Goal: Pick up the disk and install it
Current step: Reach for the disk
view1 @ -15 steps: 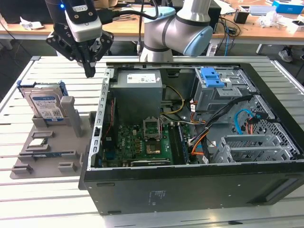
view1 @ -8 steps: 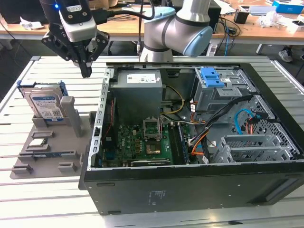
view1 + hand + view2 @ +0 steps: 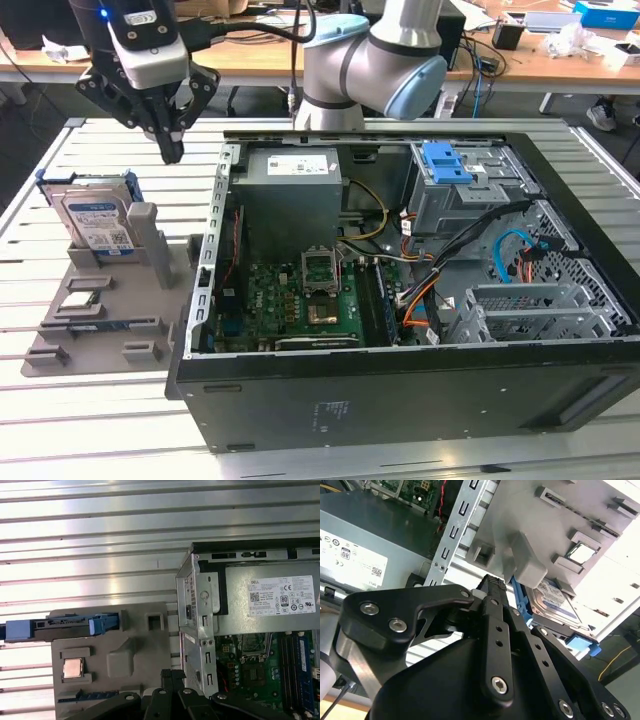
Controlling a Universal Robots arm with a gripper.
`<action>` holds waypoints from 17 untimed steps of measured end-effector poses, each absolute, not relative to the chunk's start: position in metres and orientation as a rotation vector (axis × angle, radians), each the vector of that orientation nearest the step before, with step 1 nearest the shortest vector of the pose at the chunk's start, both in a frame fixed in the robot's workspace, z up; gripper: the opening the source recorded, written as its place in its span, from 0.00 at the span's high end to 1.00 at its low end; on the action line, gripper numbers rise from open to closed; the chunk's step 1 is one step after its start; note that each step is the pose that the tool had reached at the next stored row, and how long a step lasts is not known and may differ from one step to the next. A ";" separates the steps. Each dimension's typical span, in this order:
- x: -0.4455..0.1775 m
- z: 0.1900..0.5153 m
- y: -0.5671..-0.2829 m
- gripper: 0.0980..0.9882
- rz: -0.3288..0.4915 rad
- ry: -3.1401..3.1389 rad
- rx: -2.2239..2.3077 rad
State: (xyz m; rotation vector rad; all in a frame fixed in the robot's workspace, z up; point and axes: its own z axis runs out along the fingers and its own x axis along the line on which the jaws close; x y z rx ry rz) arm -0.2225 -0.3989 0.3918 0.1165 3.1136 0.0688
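Now | one disk (image 3: pixel 98 224) standing in one gray holder (image 3: pixel 120 300) | one pincer (image 3: pixel 172 152) clenched, empty, nearby

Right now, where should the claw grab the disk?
Probably the top edge, coming straight down from above. The disk stands on edge in a slot of the gray holder, so its bottom is buried and its blue-framed top sticks up free. Pinch across its two flat faces. The claw is shut, so it must open first.

A robotics lab, by the look of it: a silver-and-pale-blue jointed robot arm (image 3: pixel 375 70) stands at twelve o'clock on a ribbed aluminium-profile table (image 3: pixel 100 440); an opened black metal computer tower (image 3: pixel 400 400) lies at four o'clock; cluttered long wooden benches (image 3: pixel 260 58) run behind.
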 end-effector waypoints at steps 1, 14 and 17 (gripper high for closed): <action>-0.223 0.392 -0.399 0.99 0.069 3.114 0.117; -0.244 0.391 -0.399 0.99 0.069 3.114 0.117; -0.252 0.391 -0.399 0.99 0.069 3.114 0.117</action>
